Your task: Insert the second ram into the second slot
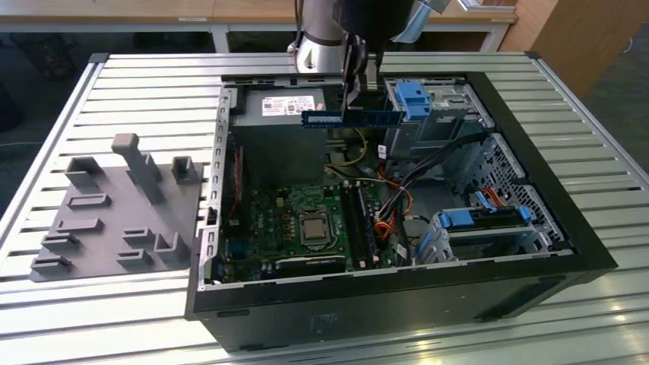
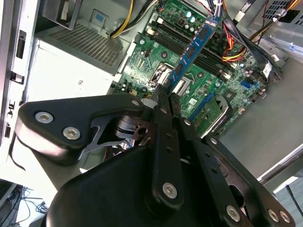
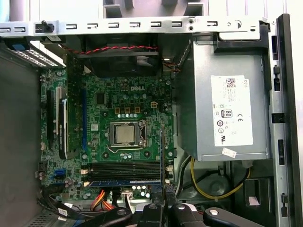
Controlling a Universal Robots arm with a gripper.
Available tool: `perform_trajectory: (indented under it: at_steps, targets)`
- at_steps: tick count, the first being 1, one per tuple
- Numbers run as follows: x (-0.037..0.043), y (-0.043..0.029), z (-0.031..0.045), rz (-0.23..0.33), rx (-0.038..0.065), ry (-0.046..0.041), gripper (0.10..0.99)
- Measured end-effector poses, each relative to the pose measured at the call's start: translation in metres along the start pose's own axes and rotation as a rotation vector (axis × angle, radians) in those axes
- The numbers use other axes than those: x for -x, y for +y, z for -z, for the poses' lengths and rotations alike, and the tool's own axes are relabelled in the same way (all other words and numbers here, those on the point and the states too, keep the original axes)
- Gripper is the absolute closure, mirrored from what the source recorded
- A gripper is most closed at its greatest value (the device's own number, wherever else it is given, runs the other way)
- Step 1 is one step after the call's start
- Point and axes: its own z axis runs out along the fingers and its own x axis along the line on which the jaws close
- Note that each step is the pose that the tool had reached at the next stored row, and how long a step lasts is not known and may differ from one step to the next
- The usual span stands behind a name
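An open computer case (image 1: 406, 304) lies on its side on a slatted metal table (image 1: 152, 76), with a grey parts fixture (image 1: 112, 220) beside it on the exterior view's left. The green motherboard (image 3: 118, 104) faces up, its row of dark memory slots (image 3: 125, 169) running beside the processor socket. A blue strip (image 3: 125, 182) along one slot looks like a stick already seated. The arm's tool (image 2: 163, 94) is clamped on the second ram (image 2: 196, 45), holding it level in the air above the open case, well apart from the board and not yet in any slot. The stick is judged light, thin and stiff, yet fragile. Its contact edge and chips are best left untouched, so the upper long edge and short ends seem the safest places to hold, while the smooth flat faces could slip under a loose grip
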Motion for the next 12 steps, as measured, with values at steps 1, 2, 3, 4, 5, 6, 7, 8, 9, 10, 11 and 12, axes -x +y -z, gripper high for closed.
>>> perform_trajectory:
  at_steps: [1, 2, 3, 4, 5, 6, 7, 8, 9, 10, 11, 12]
  targets:
    - [0.0000, 0.0000, 0.0000, -0.002, 0.000, -0.0001, 0.953]
    - [0.0000, 0.0000, 0.0000, -0.003, 0.000, -0.0001, 0.953]
    - [0.0000, 0.0000, 0.0000, -0.004, 0.000, -0.0002, 0.953]
    - [0.0000, 0.0000, 0.0000, -0.005, 0.000, -0.0002, 0.953]
    - [0.0000, 0.0000, 0.0000, -0.006, 0.000, -0.0002, 0.953]
    - [0.0000, 0.0000, 0.0000, -0.006, 0.000, -0.0003, 0.953]
    - [0.0000, 0.0000, 0.0000, -0.007, 0.000, -0.0004, 0.953]
    - [0.0000, 0.0000, 0.0000, -0.008, 0.000, -0.0003, 0.953]
    - [0.0000, 0.0000, 0.0000, -0.009, 0.000, -0.0004, 0.953]
    - [0.0000, 0.0000, 0.0000, -0.010, 0.000, -0.0005, 0.953]
    - [0.0000, 0.0000, 0.0000, -0.012, 0.000, -0.0004, 0.953]
    - [0.0000, 0.0000, 0.0000, -0.013, 0.000, -0.0006, 0.953]
